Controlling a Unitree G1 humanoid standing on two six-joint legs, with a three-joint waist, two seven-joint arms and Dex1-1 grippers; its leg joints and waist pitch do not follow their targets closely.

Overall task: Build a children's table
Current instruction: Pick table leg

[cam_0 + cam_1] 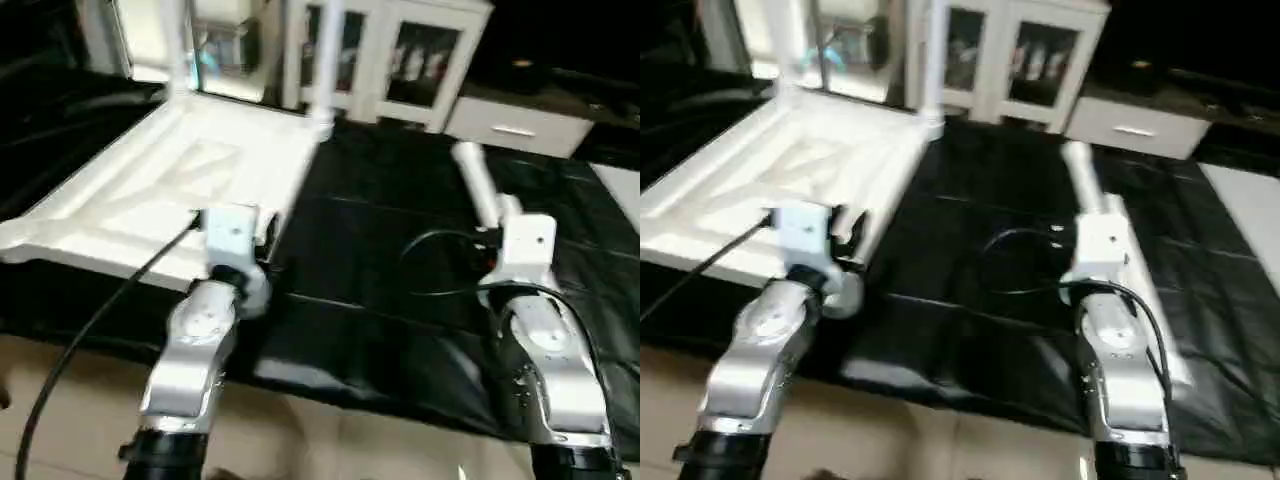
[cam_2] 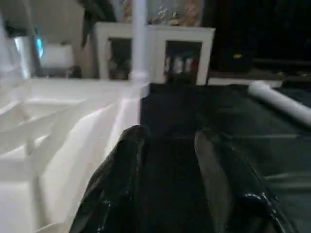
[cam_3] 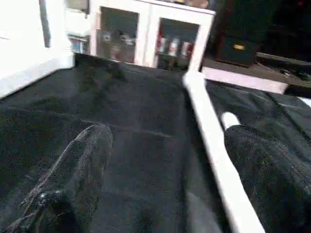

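Two legs [image 1: 325,70] stand socketed in the top [image 1: 150,200]; one loose leg [image 3: 209,136] lies between the spread, empty right gripper [image 3: 165,170] fingers; left gripper [image 2: 167,179] parted, empty.

Two silver metal forearms are extended forward from the lower edge of the head views, the left arm [image 1: 192,352] on the left and the right arm [image 1: 548,365] on the right, each ending in a white boxy wrist block trailed by a black cable. The left gripper [image 2: 167,145] is held with its two black fingers partly parted. The right gripper [image 3: 165,141] is spread wide, nothing being clamped.
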